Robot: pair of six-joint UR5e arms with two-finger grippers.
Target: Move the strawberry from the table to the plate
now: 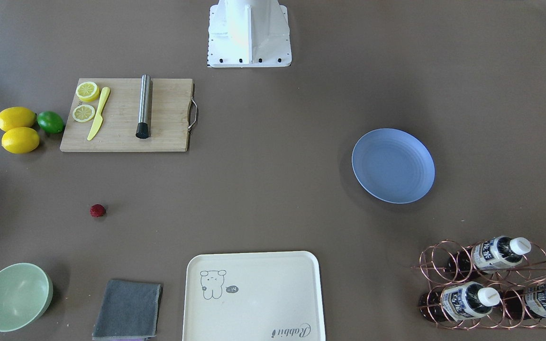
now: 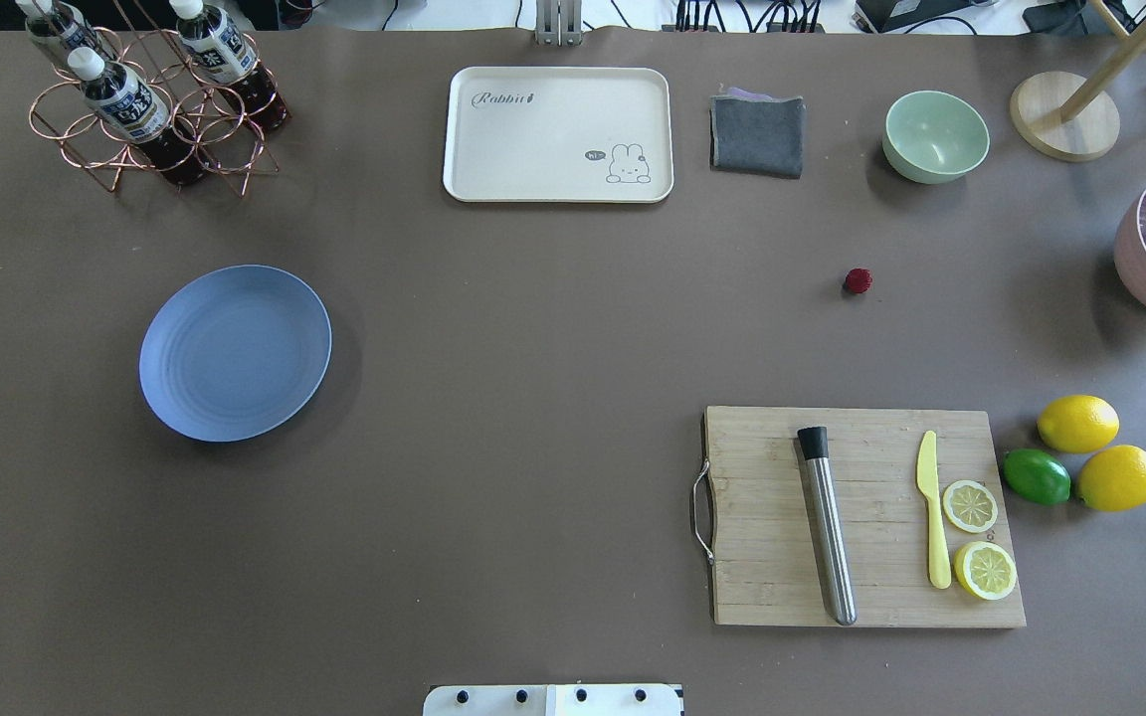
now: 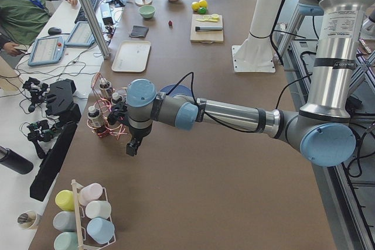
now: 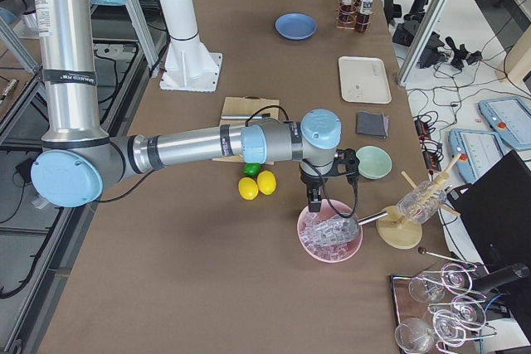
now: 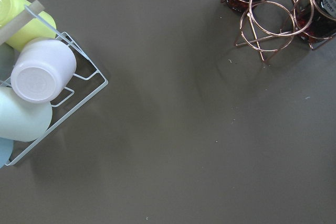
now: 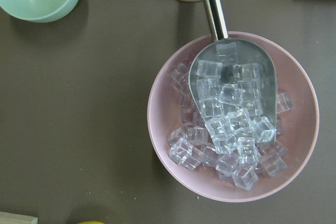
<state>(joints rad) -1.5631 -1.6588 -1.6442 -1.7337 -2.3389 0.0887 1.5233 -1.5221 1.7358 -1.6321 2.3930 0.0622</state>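
The strawberry (image 1: 97,210) (image 2: 858,281) is a small dark-red berry lying alone on the brown table (image 2: 533,318), between the cutting board and the green bowl. The empty light blue plate (image 1: 393,166) (image 2: 235,352) (image 4: 295,26) rests far across the table from it. Neither gripper appears in the front or overhead views. My left gripper (image 3: 133,146) hangs over the table's left end near the bottle rack; whether it is open or shut I cannot tell. My right gripper (image 4: 314,202) hovers above a pink bowl of ice at the right end; its state I cannot tell either.
A wooden cutting board (image 2: 861,517) carries a steel muddler, a yellow knife and lemon slices. Two lemons and a lime (image 2: 1036,476) lie beside it. A cream tray (image 2: 558,134), grey cloth (image 2: 757,134), green bowl (image 2: 935,135), copper bottle rack (image 2: 150,104) and pink ice bowl (image 6: 233,116) line the edges.
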